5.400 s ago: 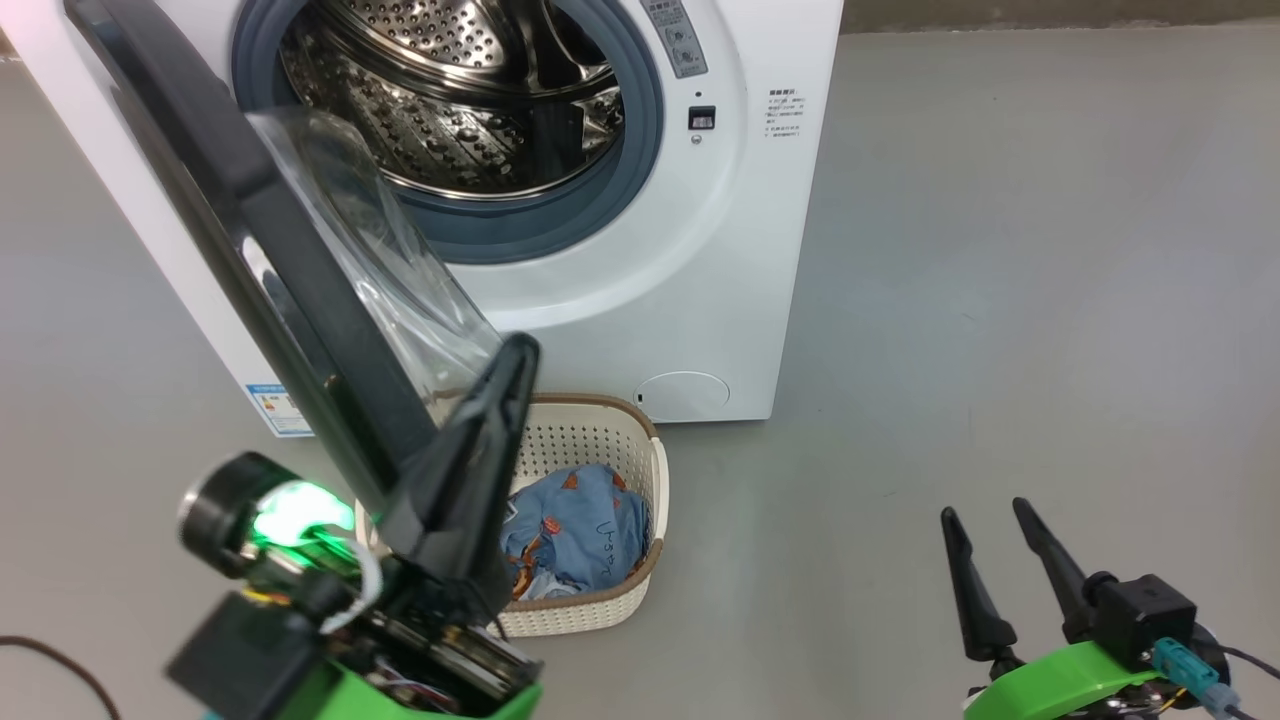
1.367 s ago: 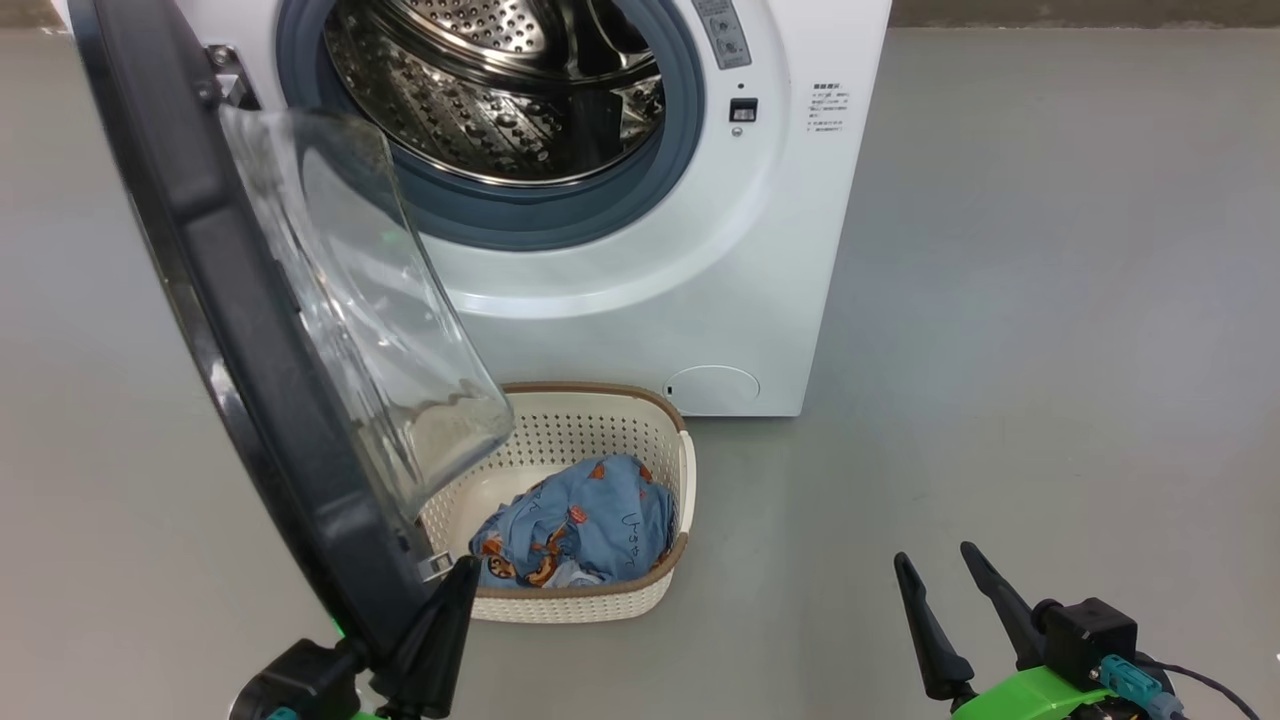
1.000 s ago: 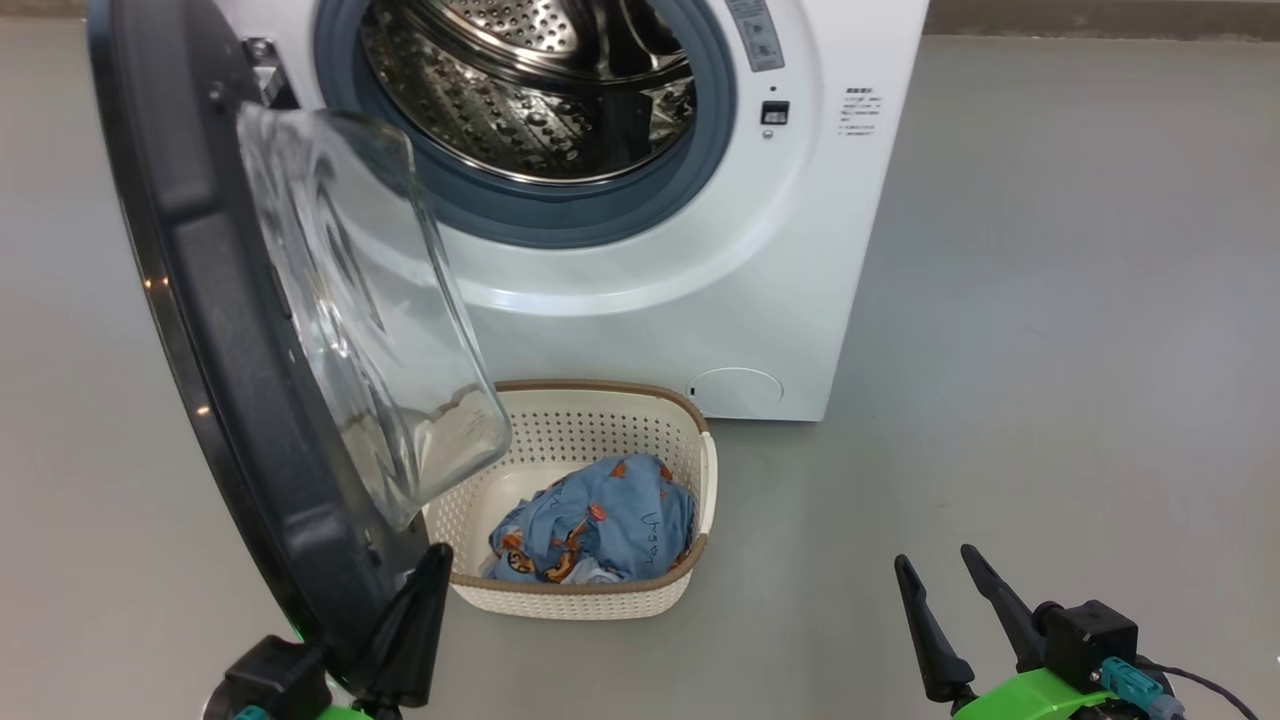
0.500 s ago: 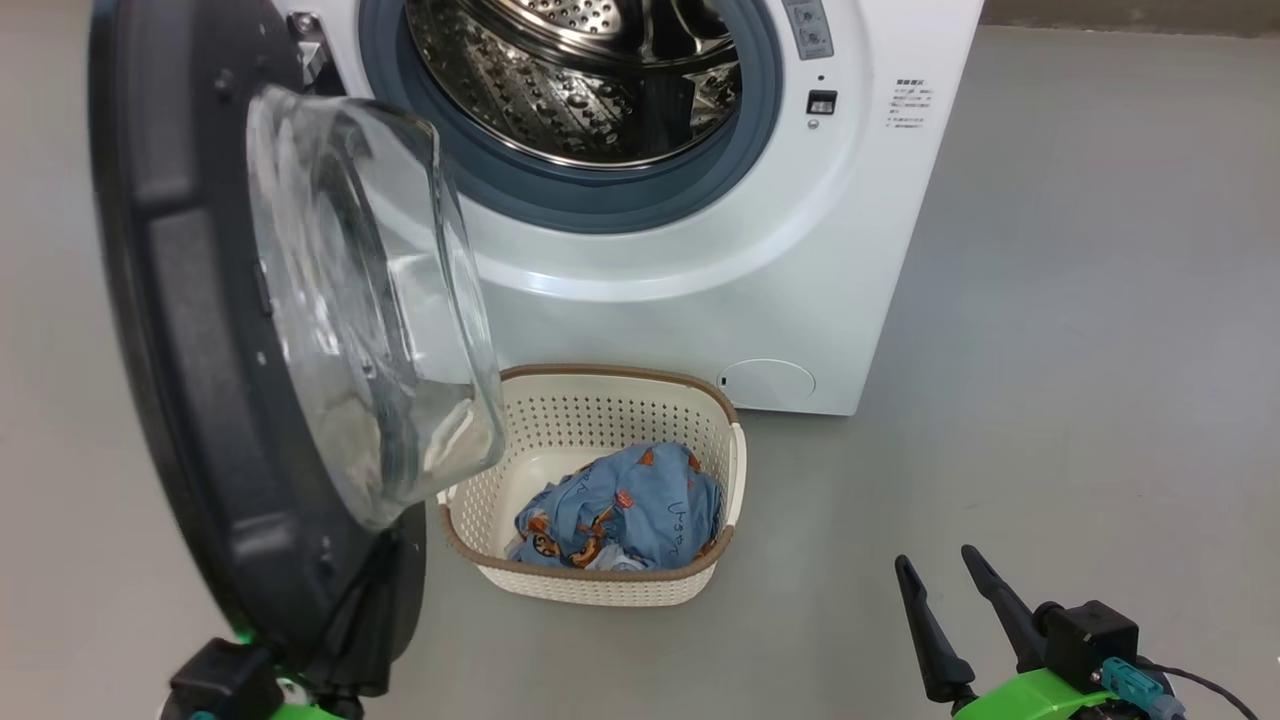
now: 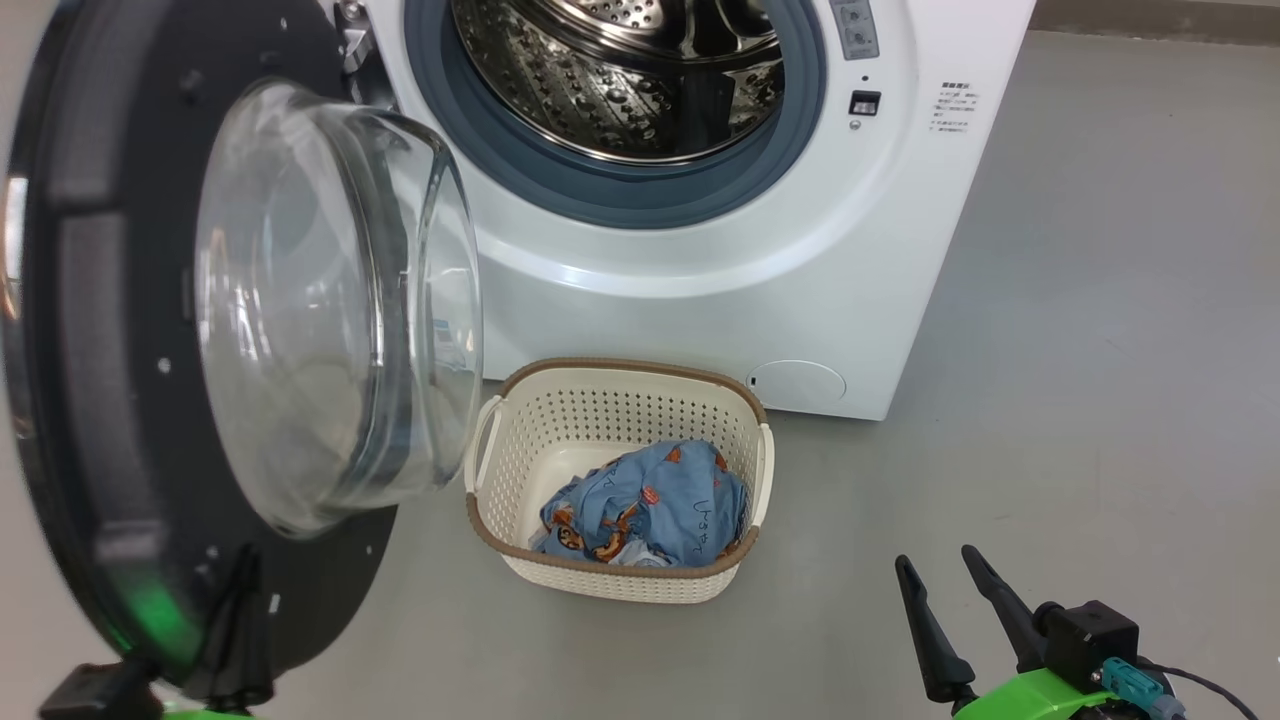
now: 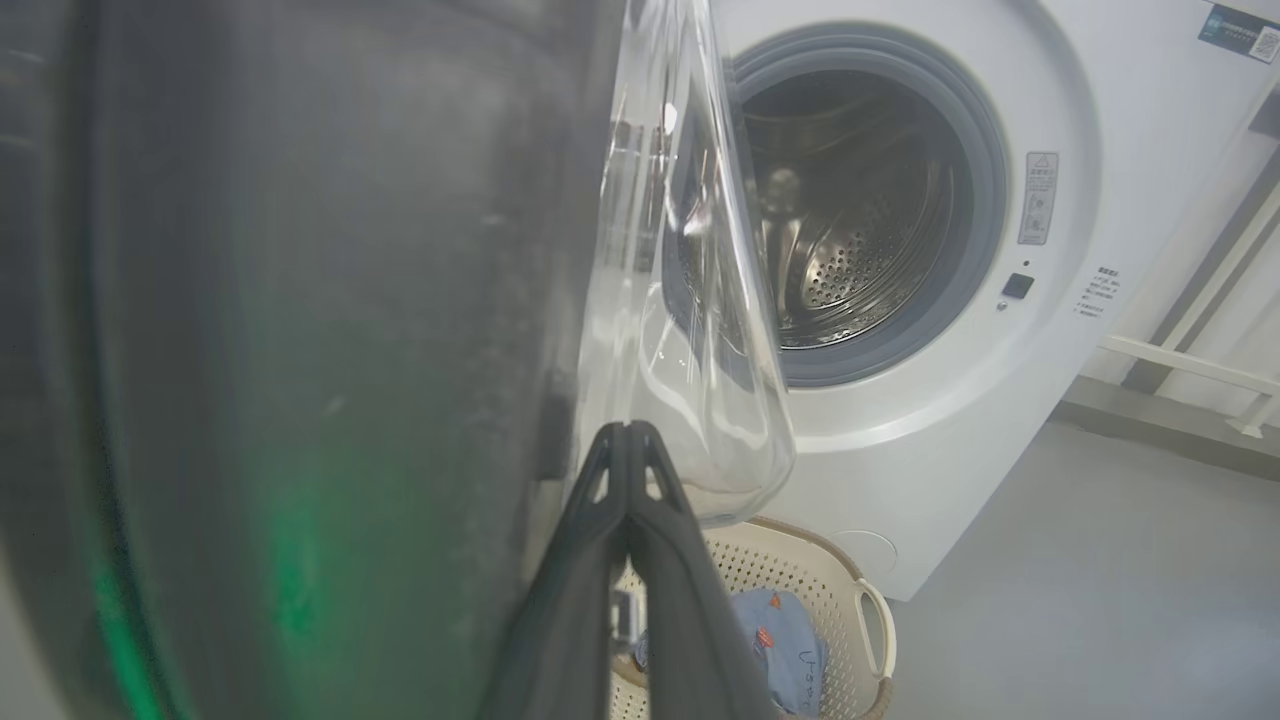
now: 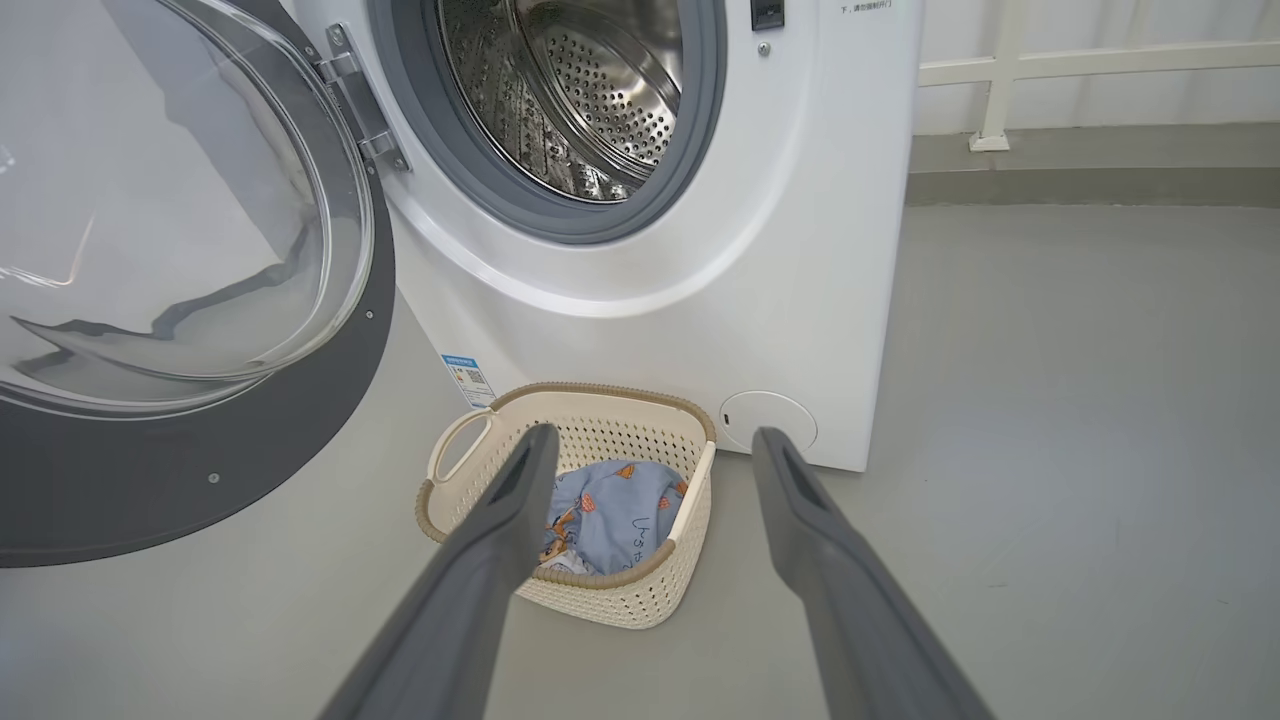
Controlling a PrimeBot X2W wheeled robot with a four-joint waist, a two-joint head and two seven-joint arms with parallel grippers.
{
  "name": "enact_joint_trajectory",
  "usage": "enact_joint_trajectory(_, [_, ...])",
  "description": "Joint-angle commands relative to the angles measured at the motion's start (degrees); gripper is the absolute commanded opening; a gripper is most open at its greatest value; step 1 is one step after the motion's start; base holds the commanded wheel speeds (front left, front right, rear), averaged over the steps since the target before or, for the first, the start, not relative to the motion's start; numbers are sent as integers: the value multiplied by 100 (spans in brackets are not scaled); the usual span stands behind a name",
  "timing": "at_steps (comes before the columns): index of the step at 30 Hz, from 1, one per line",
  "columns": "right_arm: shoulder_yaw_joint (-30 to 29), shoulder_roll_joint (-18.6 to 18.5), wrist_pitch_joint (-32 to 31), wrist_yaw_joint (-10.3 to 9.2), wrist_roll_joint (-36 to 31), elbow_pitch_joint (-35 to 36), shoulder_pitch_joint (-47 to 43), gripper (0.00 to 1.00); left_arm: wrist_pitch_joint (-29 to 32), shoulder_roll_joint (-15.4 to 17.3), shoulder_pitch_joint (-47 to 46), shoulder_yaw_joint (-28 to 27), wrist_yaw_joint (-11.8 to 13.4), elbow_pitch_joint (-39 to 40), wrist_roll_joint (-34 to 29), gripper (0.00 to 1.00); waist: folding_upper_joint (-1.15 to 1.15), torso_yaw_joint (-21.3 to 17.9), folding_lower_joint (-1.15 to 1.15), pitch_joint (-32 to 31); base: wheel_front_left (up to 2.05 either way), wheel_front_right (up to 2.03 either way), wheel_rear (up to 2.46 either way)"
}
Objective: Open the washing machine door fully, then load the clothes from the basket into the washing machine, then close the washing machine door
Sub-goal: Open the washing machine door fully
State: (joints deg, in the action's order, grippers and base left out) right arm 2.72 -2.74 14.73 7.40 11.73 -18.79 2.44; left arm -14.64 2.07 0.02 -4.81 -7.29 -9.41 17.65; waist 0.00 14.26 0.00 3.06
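Note:
The washing machine (image 5: 700, 250) stands with its steel drum (image 5: 640, 70) exposed. The washing machine door (image 5: 110, 400) hangs swung far out to the left, its glass bowl (image 5: 330, 300) facing the camera. In front of the machine, the basket (image 5: 610, 410) holds the clothes (image 5: 650, 500), a bunched blue fabric with orange prints. My left gripper (image 5: 248, 560) is shut, empty, at the inner face of the door's lower rim. In the left wrist view, this gripper (image 6: 628, 430) points up beside the bowl (image 6: 700, 300). My right gripper (image 5: 935, 560) is open and empty, low at the right, aimed toward the basket (image 7: 600, 590).
Grey floor (image 5: 1100, 350) stretches to the right of the machine. A round white flap (image 5: 797, 382) sits low on the machine's front, and a blue label (image 7: 465, 375) at its lower left corner. A white railing (image 7: 1000, 70) runs along the back wall.
The door has swung further open to the left, with my shut left gripper moving down and left along its rim. The camera has turned, sliding machine and basket rightwards. The right gripper has shifted slightly.

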Motion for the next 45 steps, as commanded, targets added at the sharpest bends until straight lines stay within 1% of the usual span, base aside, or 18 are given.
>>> enact_joint_trajectory(1, [136,-14,27,9,67,111,117,100,-36,108,-171,-421,90,25,-9,0,0,28,0,4,0,0,0])
enact_joint_trajectory(6, [169,-14,27,9,48,106,143,100,-36,99,-284,-767,114,-166,-1,0,0,28,0,21,0,0,0])
enact_joint_trajectory(14, [191,-14,27,9,18,107,180,100,-36,107,-602,-1364,167,-529,35,0,0,-94,0,95,0,0,0])
enact_joint_trajectory(15, [191,-14,27,9,18,107,180,100,-36,107,-602,-1364,167,-529,35,0,0,-94,0,95,0,0,0])
enact_joint_trajectory(21, [183,-14,27,9,-1,91,197,100,-36,228,-880,-1952,263,-820,69,0,0,-172,0,129,0,0,0])
enact_joint_trajectory(27, [167,-14,27,9,3,69,195,100,-36,392,-1117,-2456,244,-1113,34,0,0,-202,0,108,0,0,0])
enact_joint_trajectory(29, [175,-14,27,9,7,59,191,100,-36,488,-1184,-2528,221,-1211,-54,0,0,-213,0,95,0,0,0])
enact_joint_trajectory(30, [179,-14,27,9,2,52,193,100,-36,592,-1255,-2574,208,-1315,-154,0,0,-226,0,85,0,0,0])
enact_joint_trajectory(34, [202,-14,27,9,-15,44,199,100,-36,763,-1418,-2660,169,-1537,-251,0,0,-266,0,65,0,0,0])
enact_joint_trajectory(45, [243,-14,27,9,-33,46,181,100,-36,1081,-1686,-2907,99,-2148,-446,0,0,-406,0,51,0,0,0])
